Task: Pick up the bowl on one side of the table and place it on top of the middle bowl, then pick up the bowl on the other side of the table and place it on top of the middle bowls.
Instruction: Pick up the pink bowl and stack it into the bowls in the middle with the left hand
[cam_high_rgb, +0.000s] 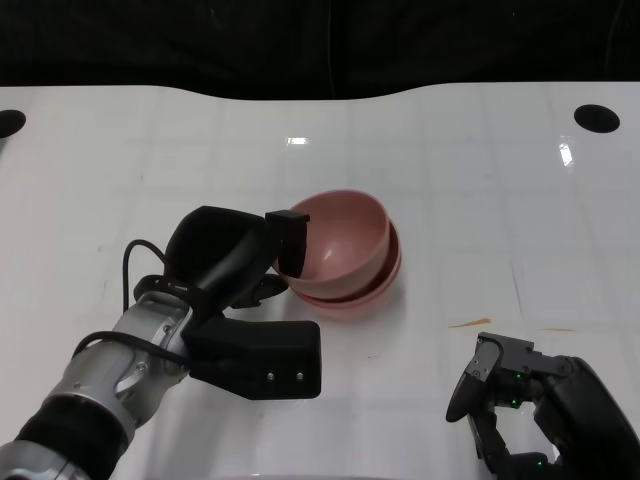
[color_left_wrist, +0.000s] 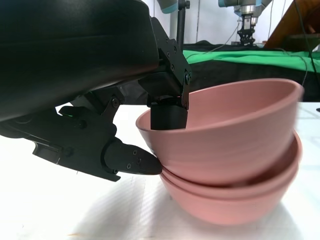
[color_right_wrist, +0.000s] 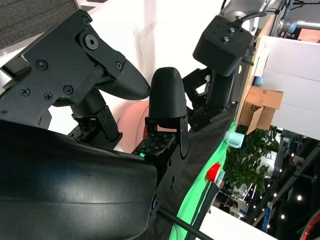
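Left hand (cam_high_rgb: 262, 262) pinches the near-left rim of the top pink bowl (cam_high_rgb: 340, 235), tilted atop the stacked bowls (cam_high_rgb: 352, 292) mid-table. Likely light, rigid, slick plastic; rim grip suits. Right hand (cam_high_rgb: 530, 405) empty, fingers closed.

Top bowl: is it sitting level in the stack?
No. In the left wrist view the top bowl is tilted, pinched at its rim by the left hand.

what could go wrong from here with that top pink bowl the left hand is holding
1. The top pink plastic bowl sits tilted on the stacked pink bowls beneath; released like this it may settle crooked or slide off.
2. The left hand pinches its rim, one finger inside; pulling away could drag the bowl or shift the stack.
3. The right hand rests away, so nothing steadies the stack.
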